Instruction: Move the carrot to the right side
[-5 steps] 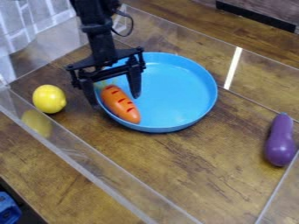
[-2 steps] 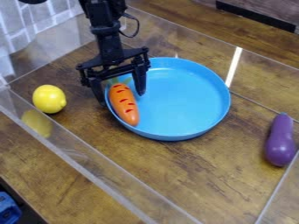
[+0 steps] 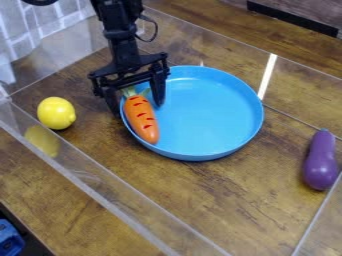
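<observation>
The orange carrot (image 3: 140, 120) lies inside the blue plate (image 3: 227, 110), along its left rim, green top toward the upper left. My black gripper (image 3: 130, 90) hangs straight down over the carrot's leafy end. Its two fingers stand open, one on each side of that end, and nothing is gripped between them.
A yellow lemon (image 3: 55, 112) sits on the wooden table left of the plate. A purple eggplant (image 3: 319, 160) lies at the far right. A clear plastic wall (image 3: 120, 190) runs along the front and left of the work area.
The gripper has slid a little up and right in the picture and uncovered slightly more of the carrot's top. The plate and carrot have also shifted slightly to the right.
</observation>
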{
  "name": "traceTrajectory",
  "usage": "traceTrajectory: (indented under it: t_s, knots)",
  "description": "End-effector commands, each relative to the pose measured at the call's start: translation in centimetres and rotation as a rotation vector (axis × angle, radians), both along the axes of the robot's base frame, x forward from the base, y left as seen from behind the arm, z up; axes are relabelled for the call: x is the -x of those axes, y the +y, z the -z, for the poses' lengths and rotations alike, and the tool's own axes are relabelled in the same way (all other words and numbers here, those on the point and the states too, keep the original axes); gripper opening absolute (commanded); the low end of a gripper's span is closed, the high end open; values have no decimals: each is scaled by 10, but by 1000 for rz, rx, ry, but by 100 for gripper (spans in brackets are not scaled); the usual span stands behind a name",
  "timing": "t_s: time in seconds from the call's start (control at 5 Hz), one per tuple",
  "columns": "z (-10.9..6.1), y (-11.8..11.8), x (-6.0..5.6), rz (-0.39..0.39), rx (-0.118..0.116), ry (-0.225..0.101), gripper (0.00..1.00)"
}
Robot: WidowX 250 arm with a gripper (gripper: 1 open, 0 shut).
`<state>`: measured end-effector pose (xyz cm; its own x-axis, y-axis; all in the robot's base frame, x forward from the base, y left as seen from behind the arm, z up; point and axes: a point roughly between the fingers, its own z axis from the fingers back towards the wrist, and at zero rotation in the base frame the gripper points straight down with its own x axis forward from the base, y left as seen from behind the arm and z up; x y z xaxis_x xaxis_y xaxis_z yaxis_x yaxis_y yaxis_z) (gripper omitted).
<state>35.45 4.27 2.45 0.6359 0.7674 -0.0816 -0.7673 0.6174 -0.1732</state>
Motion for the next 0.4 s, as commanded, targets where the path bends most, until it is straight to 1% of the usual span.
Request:
traceTrajectory:
  t_s: [0.0, 0.2]
  knots:
    - [-17, -3, -15, 14, -22, -60, 100]
    - [-11, 3, -21, 38, -26, -59, 100]
